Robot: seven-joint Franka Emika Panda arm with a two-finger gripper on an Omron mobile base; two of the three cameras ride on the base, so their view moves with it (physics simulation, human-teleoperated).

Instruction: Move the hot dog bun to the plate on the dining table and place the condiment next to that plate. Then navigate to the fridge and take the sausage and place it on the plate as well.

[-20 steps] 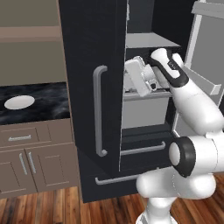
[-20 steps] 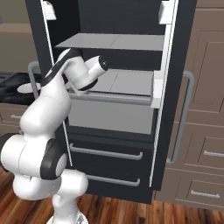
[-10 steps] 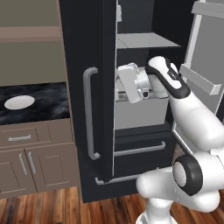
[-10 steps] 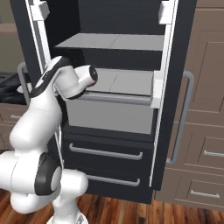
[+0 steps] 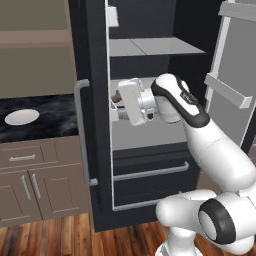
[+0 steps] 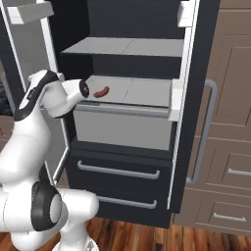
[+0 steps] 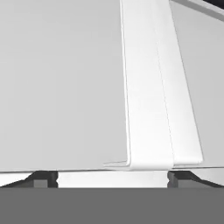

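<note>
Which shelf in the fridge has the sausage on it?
The lower shelf, the one just above the grey bin. The sausage lies near its left end, close to the arm. The upper shelf is bare.

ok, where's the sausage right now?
The sausage lies on the fridge's middle shelf, left half, seen in the right base view just right of the robot's wrist; nothing else is on that shelf.
</note>
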